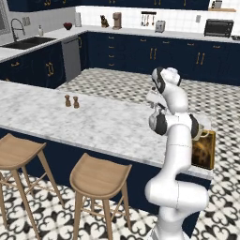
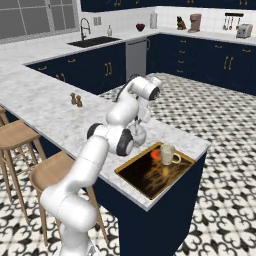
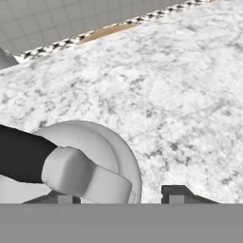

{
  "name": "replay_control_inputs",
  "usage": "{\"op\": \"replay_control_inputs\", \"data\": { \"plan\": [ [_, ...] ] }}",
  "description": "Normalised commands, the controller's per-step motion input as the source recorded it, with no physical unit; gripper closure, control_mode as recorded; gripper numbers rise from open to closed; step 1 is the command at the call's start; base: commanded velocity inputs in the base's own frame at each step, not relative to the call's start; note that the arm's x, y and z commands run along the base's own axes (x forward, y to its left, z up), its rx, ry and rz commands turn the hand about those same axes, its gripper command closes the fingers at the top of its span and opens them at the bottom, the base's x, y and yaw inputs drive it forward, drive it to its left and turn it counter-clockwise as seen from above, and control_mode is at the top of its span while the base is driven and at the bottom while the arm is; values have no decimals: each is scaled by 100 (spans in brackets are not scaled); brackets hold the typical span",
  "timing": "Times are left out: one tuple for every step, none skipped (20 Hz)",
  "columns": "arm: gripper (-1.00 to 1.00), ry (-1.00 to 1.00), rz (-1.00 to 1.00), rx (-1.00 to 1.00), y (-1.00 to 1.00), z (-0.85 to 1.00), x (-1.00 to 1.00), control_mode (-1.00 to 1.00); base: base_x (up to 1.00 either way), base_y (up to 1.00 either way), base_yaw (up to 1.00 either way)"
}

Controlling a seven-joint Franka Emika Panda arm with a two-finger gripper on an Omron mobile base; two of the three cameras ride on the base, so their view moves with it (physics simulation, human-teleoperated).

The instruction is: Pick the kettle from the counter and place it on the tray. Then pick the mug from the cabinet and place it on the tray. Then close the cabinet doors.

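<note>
A pale grey round kettle (image 3: pixel 95 156) with a black handle (image 3: pixel 21 154) sits on the marble island counter (image 3: pixel 166 95), low and left in the hand view. My gripper (image 3: pixel 118 194) hangs right over it, open, its fingertips on either side of the handle's grey mount without touching it. From the right base view the gripper (image 2: pixel 141 120) points down at the kettle (image 2: pixel 138 135), just left of the tray (image 2: pixel 150 177). A cream mug (image 2: pixel 168 154) stands on the tray's far end. The cabinet and its doors are out of the hand view.
Two small brown shakers (image 1: pixel 71 101) stand on the island to the left of the arm. Wooden stools (image 1: pixel 101 176) line its near side. The tray (image 1: pixel 205 150) lies at the island's right end, close to the edge. A sink (image 2: pixel 95 41) is far back.
</note>
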Motion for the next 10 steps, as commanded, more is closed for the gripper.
{"op": "replay_control_inputs", "data": {
  "plan": [
    [100,-16,12,0,-10,0,-4,-100,0,0,0],
    [100,-15,10,0,-10,0,-3,-100,0,0,0],
    [100,-11,5,0,-3,0,0,-100,0,0,0],
    [100,-12,3,0,0,0,0,-100,0,0,0],
    [100,-11,1,0,0,7,-2,-100,0,0,0],
    [100,-7,0,0,0,14,-2,-100,0,0,0],
    [100,-3,0,0,0,28,0,-100,0,0,0],
    [100,-4,0,-3,4,36,0,-100,0,0,0],
    [100,0,0,-1,0,34,0,-100,0,0,0],
    [100,0,0,-1,2,35,0,-100,0,0,0]
  ]
}}
